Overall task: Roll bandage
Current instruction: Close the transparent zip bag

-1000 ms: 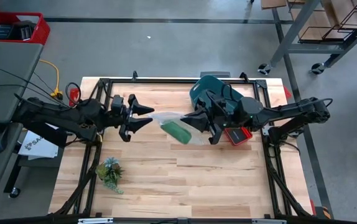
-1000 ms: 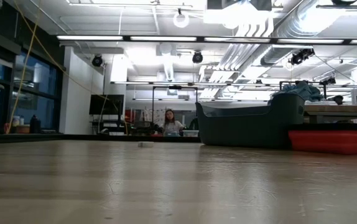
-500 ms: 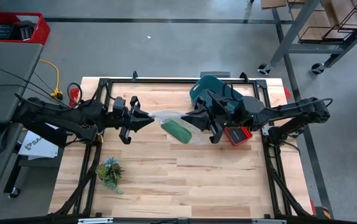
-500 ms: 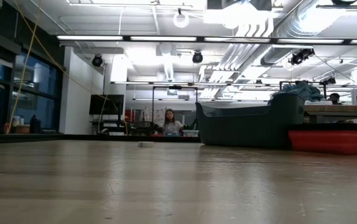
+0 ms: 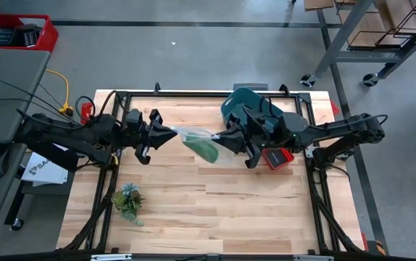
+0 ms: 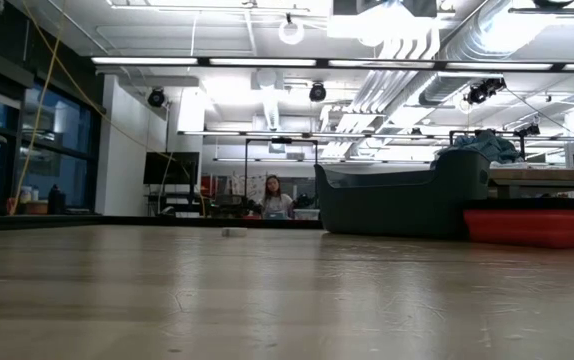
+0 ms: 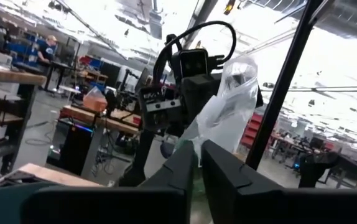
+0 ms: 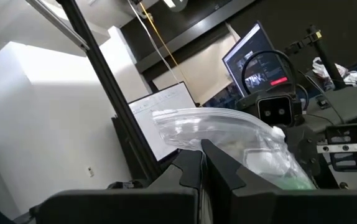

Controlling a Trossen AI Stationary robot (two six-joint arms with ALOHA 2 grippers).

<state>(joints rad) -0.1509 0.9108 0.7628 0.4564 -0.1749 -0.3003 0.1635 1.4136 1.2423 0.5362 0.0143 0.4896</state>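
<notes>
A clear plastic bag (image 5: 193, 135) hangs in the air over the middle of the table, stretched between my two grippers. The bright green bandage (image 5: 206, 149) lies inside it as a roll, sagging in the bag's lower part. My left gripper (image 5: 172, 133) is shut on the bag's left end and my right gripper (image 5: 224, 138) on its right end. The left wrist view shows the bag (image 7: 228, 106) just past my fingers, and so does the right wrist view, with the bag (image 8: 228, 127) and a bit of green (image 8: 296, 182). The low view shows neither bag nor grippers. My left gripper pinches the bag's left edge (image 7: 198, 144) between its two fingers, coming level from the table's left. The bag is lifted clear of the table. My right gripper pinches the bag's right edge (image 8: 211, 149) between its two fingers, coming level from the table's right. The bag hangs between the two grips with the roll in its belly.
A teal bin (image 5: 246, 104) stands at the far side behind my right arm, a red box (image 5: 276, 158) beside it. A small leafy plant (image 5: 128, 201) lies near the front left. Bare wood (image 5: 215, 210) spreads below the bag. A person sits far off in the room (image 6: 272, 197).
My left gripper has shut on the bag's left edge, its fingers open a second ago and now together. The bag is now held at both ends and looks drawn straighter between the grippers. Neither arm has shifted its place.
</notes>
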